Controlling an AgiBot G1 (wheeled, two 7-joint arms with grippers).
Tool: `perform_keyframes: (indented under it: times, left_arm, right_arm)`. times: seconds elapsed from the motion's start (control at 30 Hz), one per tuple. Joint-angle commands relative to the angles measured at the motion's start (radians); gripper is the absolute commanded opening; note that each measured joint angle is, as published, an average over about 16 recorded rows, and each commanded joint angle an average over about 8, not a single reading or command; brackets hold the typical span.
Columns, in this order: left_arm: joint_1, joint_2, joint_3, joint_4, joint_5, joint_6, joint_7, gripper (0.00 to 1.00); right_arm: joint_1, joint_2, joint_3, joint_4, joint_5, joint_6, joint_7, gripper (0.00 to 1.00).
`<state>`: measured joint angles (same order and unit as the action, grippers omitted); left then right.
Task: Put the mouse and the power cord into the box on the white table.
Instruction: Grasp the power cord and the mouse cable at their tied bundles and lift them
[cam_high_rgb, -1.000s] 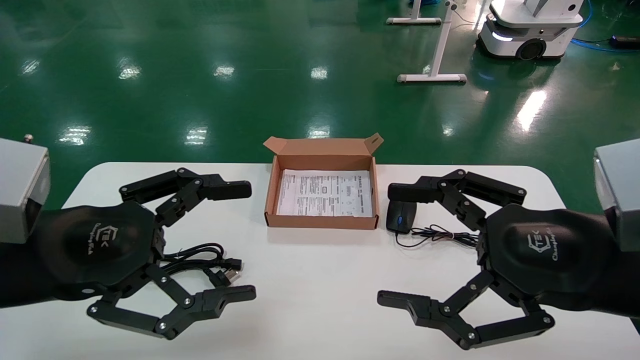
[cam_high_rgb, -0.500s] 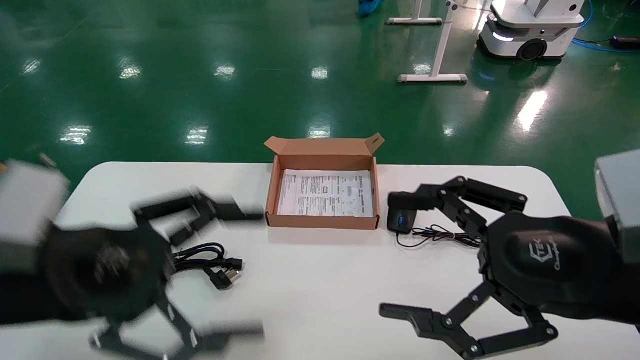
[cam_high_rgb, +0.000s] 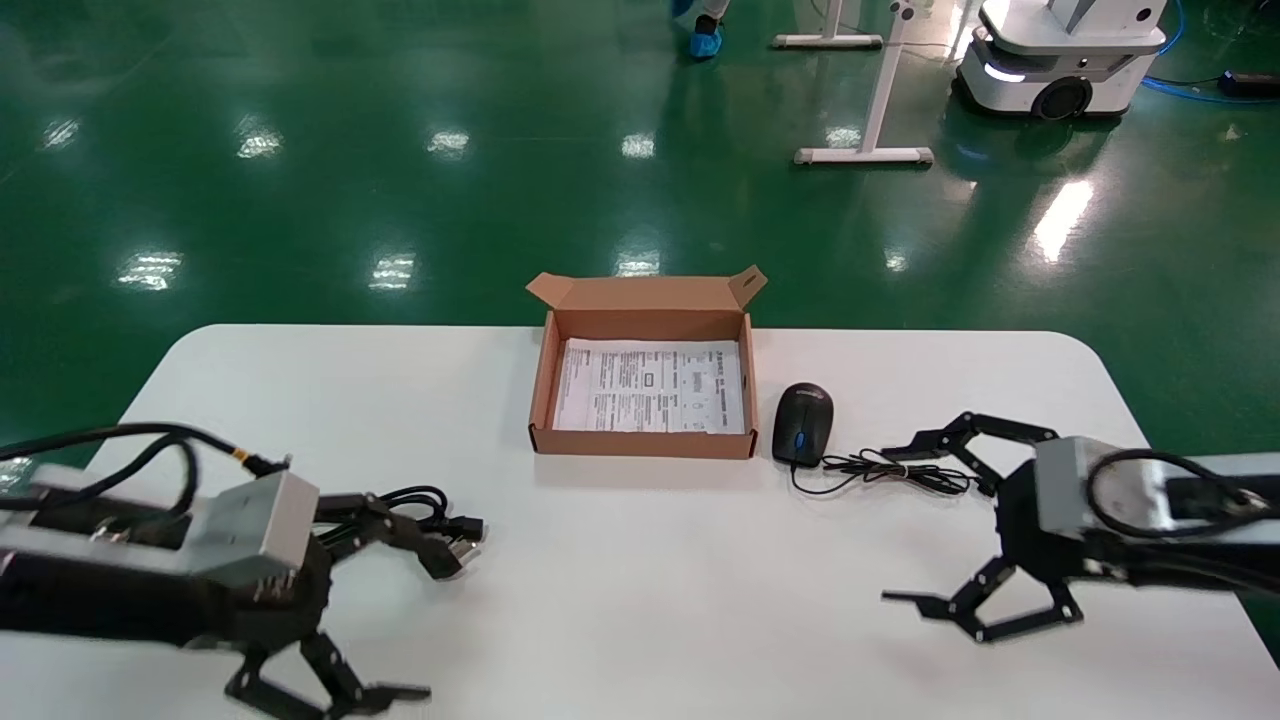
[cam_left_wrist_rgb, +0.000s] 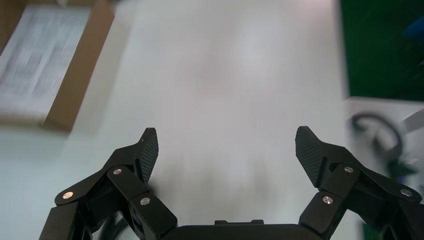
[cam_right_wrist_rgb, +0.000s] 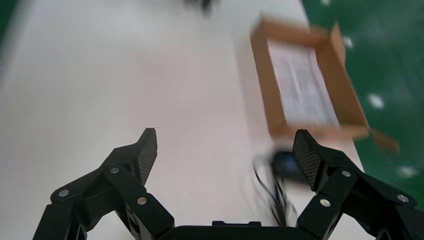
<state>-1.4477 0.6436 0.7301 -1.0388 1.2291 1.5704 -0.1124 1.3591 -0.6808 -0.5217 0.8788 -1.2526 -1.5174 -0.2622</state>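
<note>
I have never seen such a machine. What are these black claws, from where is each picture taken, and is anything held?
They are a robot's two grippers. The head camera looks down at the white table; each wrist camera looks along its own open gripper. The left gripper hangs near the power cord, the right gripper near the mouse and its thin cable. Between them stands the open box with a printed paper sheet inside. Nothing is held.

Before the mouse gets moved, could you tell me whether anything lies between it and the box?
Nothing visible does. The mouse sits just right of the box, with only bare white table between. The right tool, open, hovers near the mouse's cable.
</note>
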Motion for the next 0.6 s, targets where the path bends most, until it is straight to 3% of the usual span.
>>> perform_keyframes:
  times: [0.03,0.3,0.6]
  left_arm:
    - [-0.032,0.014,0.035,0.063,0.052,-0.005,0.027,1.00]
    - [-0.168,0.146,0.123,0.412,0.264,-0.043,0.207,1.00]
    - [-0.246,0.246,0.157,0.696,0.342,-0.085,0.366,1.00]
  right_arm:
    - [0.043,-0.031,-0.031,-0.074,-0.082,0.017,-0.066,1.00]
    - [0.189,-0.205,-0.122,-0.400,-0.297,0.145,-0.282,1.00]
    - [0.273,-0.321,-0.151,-0.666,-0.360,0.252,-0.428,1.00]
